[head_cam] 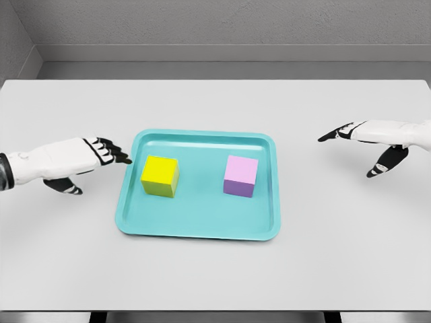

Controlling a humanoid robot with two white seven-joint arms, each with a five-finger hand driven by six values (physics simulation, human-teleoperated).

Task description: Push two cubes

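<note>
On the tray (pixel 202 229), I see the yellow cube (pixel 160 175) and pink cube (pixel 240 175), probably light, rigid; I'd press their outer faces. Left hand (pixel 101 153) and right hand (pixel 363 138) spread, empty.

Left robot hand (pixel 101 152) and right robot hand (pixel 353 132): smooth white shells over forearm and back of hand, black jointed fingers and thumbs. A dark grey ribbed cuff rings the left forearm at the picture's edge.
</note>
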